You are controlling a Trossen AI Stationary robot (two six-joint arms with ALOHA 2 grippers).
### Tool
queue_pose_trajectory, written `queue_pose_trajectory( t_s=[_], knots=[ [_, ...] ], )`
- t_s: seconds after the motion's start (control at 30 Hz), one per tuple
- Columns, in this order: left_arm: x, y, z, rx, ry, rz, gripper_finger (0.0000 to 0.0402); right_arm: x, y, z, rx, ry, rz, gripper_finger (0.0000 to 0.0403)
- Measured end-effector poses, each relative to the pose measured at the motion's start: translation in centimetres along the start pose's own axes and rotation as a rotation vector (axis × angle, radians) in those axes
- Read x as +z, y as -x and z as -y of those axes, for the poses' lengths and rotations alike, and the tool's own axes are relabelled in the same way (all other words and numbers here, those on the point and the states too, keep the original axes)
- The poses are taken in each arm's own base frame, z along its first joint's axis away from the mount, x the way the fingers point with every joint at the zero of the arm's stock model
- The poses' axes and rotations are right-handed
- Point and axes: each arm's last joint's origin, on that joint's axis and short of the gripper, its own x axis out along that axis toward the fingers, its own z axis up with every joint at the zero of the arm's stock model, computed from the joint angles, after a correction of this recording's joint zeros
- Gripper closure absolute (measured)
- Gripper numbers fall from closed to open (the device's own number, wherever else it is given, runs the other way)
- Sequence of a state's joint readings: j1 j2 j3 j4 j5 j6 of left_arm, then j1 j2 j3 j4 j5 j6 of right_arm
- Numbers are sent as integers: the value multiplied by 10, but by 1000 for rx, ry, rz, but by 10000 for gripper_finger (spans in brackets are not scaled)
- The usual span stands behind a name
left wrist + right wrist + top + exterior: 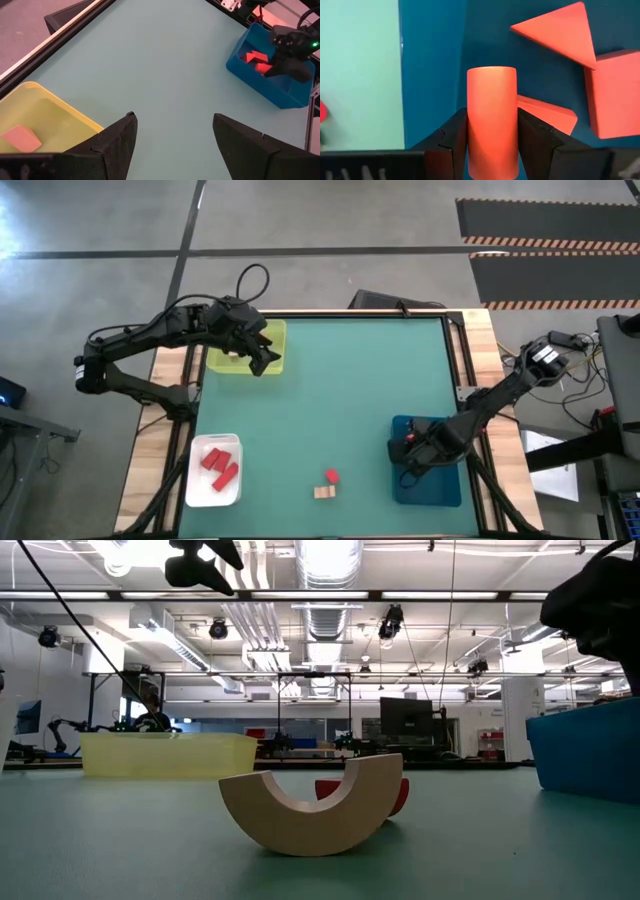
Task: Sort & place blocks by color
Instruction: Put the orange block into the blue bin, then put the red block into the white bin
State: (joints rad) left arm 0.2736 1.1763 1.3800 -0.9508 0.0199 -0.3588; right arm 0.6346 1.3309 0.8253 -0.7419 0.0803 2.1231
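The right gripper [492, 145] hangs over the blue tray [445, 490] at the table's near right, clenched on an orange cylinder [491, 117] — its two fingers press the curved sides, with the round body standing between them. Below it in the tray lie more orange blocks, a triangle [560, 32] and a cube [615, 95] among them.

The left gripper [172, 145] hovers at the edge of the yellow-green tray [225, 362] at the far left, its fingers spread wide and holding nothing; one salmon block [20, 138] lies in that tray.

Still on the mat are a tan arch [312, 805] and a red block [331, 476] just beside it, and the white tray [195, 490] holds red pieces [220, 465].

These blocks look like small, stiff, light wood — hard to crush, but smooth, so a round one could roll or slip in the jaws. The arch is probably best taken across its flat faces, not its curve.
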Motion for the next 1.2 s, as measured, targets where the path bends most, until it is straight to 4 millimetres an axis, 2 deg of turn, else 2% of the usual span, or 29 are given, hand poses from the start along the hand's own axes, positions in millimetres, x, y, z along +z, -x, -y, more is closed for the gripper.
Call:
queue_pose_trajectory(
  t_s=[0.23, 0.63, 0.83, 1.0, 1.2],
  knots=[
    [0, 0, -1, 20, 0, 8, 157, -1, -8, 0, -30, 4, 18, 271],
    [0, 0, -1, 24, 0, 9, 157, -2, -9, -1, -21, 3, 12, 227],
    [0, 0, -1, 24, 0, 9, 157, -2, -8, -2, -21, 5, 2, 229],
    [0, 0, -1, 24, 0, 9, 157, -5, 3, -8, 13, 8, -39, 236],
    [0, 0, -1, 24, 0, 9, 157, -10, 27, -17, 79, -4, -122, 241]
  ],
)
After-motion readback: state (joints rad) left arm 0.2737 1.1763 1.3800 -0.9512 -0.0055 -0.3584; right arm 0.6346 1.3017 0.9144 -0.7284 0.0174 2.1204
